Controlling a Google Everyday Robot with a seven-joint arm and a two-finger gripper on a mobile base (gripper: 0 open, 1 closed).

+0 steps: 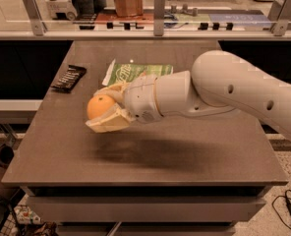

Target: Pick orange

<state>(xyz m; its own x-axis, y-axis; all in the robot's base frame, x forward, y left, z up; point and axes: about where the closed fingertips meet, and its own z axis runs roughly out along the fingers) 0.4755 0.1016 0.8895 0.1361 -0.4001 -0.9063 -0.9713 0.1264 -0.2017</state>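
The orange (99,106) is a round orange fruit held between the fingers of my gripper (107,108). The gripper is shut on it, with one pale finger (108,125) below and the other (112,89) above it. The orange hangs above the brown table (135,156), over its left-middle part, with a shadow on the tabletop beneath. My white arm (234,90) reaches in from the right.
A green snack bag (138,73) lies flat on the table just behind the gripper. A black ridged object (69,77) lies at the table's left edge. A glass barrier with metal posts (159,14) runs behind the table. A cable (288,205) lies on the floor at right.
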